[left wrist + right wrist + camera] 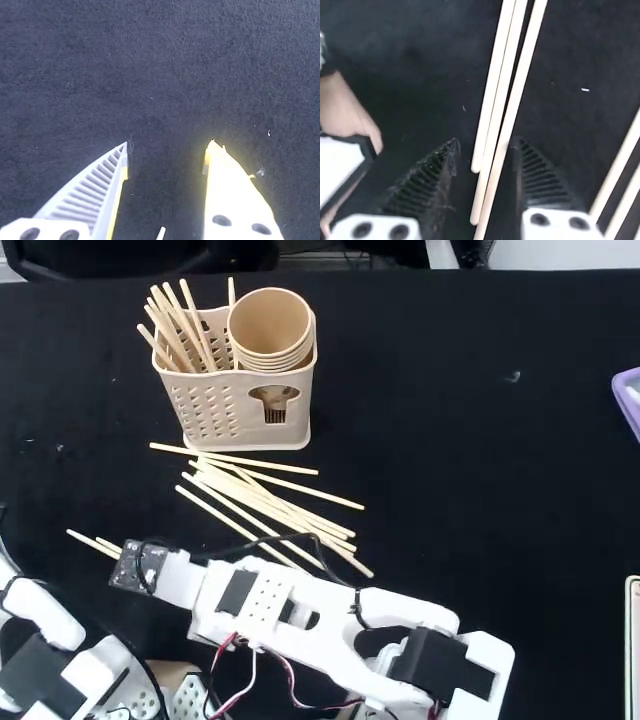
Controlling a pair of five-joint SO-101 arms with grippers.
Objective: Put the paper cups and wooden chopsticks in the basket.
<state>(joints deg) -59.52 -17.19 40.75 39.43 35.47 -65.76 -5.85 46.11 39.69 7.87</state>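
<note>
A cream perforated basket (240,405) stands at the back left of the black cloth. Several wooden chopsticks (178,325) stand in one compartment and stacked paper cups (272,328) in the other. Loose chopsticks (270,502) lie fanned out in front of the basket, and a pair (92,542) lies apart to the left. The right arm (260,600) stretches across the front toward that pair. My right gripper (487,145) is open, its dark fingers on either side of a few chopsticks (492,100). My left gripper (167,150) is open over bare cloth.
The left arm (50,660) sits folded at the front left corner. A tan object (170,675) shows beside it under the wires. A purple item (628,400) pokes in at the right edge. Open cloth lies right of the basket.
</note>
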